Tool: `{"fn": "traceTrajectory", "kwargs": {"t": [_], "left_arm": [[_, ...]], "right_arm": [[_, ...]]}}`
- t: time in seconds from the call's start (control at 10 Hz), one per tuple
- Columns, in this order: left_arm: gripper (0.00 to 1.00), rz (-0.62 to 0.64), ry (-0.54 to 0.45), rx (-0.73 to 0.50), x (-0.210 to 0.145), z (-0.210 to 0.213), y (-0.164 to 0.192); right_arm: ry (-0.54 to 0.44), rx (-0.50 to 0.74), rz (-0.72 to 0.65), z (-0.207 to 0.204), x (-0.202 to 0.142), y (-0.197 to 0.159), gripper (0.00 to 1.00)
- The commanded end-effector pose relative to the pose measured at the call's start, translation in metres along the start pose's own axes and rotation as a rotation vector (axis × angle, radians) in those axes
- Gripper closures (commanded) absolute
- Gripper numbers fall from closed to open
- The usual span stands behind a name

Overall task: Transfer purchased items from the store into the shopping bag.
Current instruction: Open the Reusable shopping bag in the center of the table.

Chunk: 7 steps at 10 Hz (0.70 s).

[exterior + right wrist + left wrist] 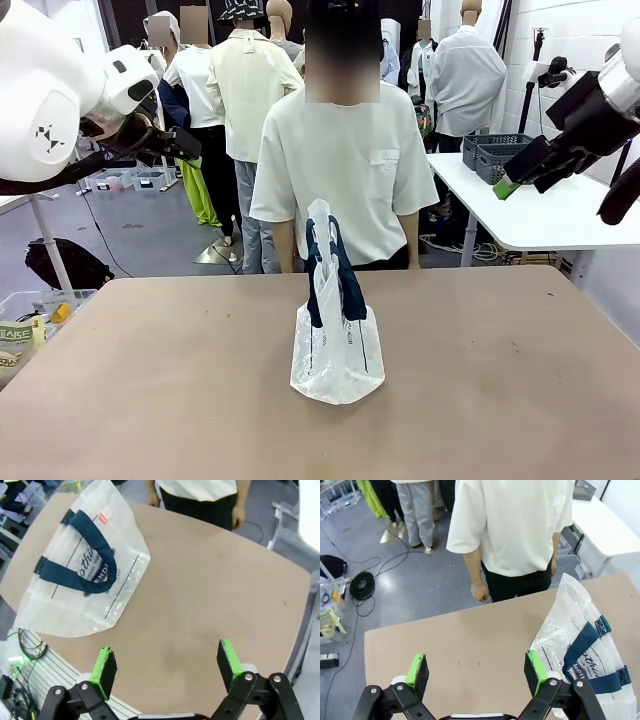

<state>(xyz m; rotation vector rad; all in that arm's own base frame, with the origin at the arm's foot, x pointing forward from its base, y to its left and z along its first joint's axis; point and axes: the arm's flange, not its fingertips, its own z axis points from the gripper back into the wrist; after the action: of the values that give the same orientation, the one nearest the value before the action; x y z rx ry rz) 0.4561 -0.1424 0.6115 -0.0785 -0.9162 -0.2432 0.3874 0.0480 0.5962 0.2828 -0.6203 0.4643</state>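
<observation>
The brown table (pixel 150 400) is the biggest thing here, with a person (pixel 340 170) standing at its twelve o'clock edge, arms hanging. The shopping bag (pixel 337 350) stands upright near the table's centre, tall and narrow, and its navy handles (pixel 345 275) rise over a mouth that looks pinched together. The risk, as I judge it, lies in that bag. It is light, crinkly and stands on a small base, so a finger brushing its side could topple or slide it. An item let go over the closed mouth could also catch on the straps and fall outside. Both tools hang high above the table with nothing between their green pads. The left gripper (pixel 476 672) has its jaws spread wide, at about ten o'clock from the bag in the front view. The right gripper (pixel 167 665) is just as released, at about two o'clock. Each is well apart from the bag — from the right wrist it lies toward ten o'clock, from the left toward three.
</observation>
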Motion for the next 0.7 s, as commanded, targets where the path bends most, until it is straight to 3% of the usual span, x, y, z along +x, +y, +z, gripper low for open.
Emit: {"fn": "traceTrajectory", "kwargs": {"t": [0.0, 0.3, 0.5, 0.6], "left_arm": [[0.0, 0.044, -0.002, 0.011, 0.002, -0.005, -0.026], [0.0, 0.076, 0.059, -0.096, 0.023, -0.037, -0.081], [0.0, 0.153, 0.143, -0.172, 0.025, -0.068, -0.116], [0.0, 0.046, 0.056, -0.108, 0.008, -0.037, -0.087]], "right_arm": [[0.022, 0.05, 0.038, -0.016, 0.012, 0.022, 0.0], [0.118, 0.256, -0.049, -0.087, 0.044, 0.067, 0.0], [0.118, 0.313, -0.088, -0.109, 0.05, 0.087, 0.0], [0.11, 0.234, -0.028, -0.093, 0.031, 0.085, 0.0]]}}
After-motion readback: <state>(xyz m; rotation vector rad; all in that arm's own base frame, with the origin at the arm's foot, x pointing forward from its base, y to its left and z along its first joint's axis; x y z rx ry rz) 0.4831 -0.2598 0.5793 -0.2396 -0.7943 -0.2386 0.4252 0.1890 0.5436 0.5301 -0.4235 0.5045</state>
